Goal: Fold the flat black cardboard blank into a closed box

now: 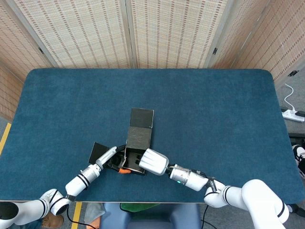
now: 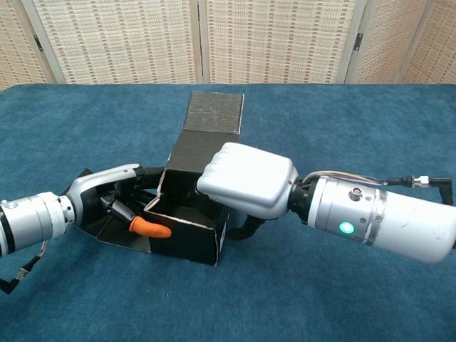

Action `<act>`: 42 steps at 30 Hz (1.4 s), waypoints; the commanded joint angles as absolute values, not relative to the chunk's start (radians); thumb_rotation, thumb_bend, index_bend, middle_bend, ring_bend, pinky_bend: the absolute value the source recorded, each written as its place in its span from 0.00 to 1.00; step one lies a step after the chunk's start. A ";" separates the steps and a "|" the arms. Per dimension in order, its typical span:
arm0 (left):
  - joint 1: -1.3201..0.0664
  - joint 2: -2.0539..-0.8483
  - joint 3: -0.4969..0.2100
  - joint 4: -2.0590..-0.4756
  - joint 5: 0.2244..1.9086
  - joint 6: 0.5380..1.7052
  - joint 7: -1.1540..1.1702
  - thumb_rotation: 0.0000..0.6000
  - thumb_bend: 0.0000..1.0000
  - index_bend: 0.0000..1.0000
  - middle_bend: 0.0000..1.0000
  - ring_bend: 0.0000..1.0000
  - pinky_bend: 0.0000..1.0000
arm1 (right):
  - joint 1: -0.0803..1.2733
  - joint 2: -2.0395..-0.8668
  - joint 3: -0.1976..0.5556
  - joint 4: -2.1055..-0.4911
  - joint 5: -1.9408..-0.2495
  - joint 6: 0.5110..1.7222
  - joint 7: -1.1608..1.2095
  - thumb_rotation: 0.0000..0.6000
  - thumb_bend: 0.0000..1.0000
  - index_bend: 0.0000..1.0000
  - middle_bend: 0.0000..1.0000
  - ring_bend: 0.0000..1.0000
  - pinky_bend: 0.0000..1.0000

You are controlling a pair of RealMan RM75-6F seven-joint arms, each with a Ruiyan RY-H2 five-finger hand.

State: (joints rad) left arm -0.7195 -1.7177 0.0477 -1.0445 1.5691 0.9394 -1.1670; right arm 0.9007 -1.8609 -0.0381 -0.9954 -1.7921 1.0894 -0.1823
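The black cardboard box (image 1: 138, 139) (image 2: 187, 240) stands partly folded near the table's front edge, walls up and top open. Its lid flap (image 1: 142, 118) (image 2: 214, 112) stretches away at the back, and a left flap (image 1: 98, 151) lies flat on the table. My left hand (image 1: 107, 159) (image 2: 112, 194) is against the box's left side, its orange-tipped finger (image 2: 150, 228) lying outside along the front wall beside a small side tab. My right hand (image 1: 153, 162) (image 2: 246, 178) covers the box's right side, fingers curled over the right wall and into the box.
The blue cloth-covered table (image 1: 214, 109) spreads wide to the right and back. Woven folding screens (image 1: 167, 33) stand behind it. A power strip (image 1: 293, 114) lies off the table at the far right.
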 commanded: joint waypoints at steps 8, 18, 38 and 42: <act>-0.716 -1.717 0.048 -1.039 1.566 0.936 -1.167 1.00 0.17 0.35 0.36 0.62 0.86 | 0.910 -1.853 -0.044 -0.992 -1.794 1.070 -0.186 1.00 0.20 1.00 0.96 0.85 1.00; -0.708 -1.716 0.040 -1.045 1.549 0.932 -1.159 1.00 0.17 0.35 0.36 0.62 0.86 | 0.905 -1.838 -0.052 -0.980 -1.807 1.090 -0.189 1.00 0.22 1.00 0.98 0.85 1.00; -0.670 -1.698 -0.024 -1.140 1.473 0.949 -0.977 1.00 0.17 0.30 0.27 0.32 0.60 | 0.899 -1.743 -0.054 -1.035 -1.812 1.116 -0.183 1.00 0.01 0.00 0.06 0.75 1.00; -0.660 -1.677 -0.026 -1.175 1.478 0.966 -0.961 1.00 0.17 0.18 0.09 0.10 0.40 | 0.886 -1.711 -0.033 -1.078 -1.805 1.168 -0.145 1.00 0.01 0.00 0.05 0.75 1.00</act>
State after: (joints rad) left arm -0.6630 -1.6823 -0.0247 -1.1695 1.4765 0.9618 -0.9651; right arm 0.8938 -1.7256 -0.0441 -1.0596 -1.8101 1.1491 -0.1592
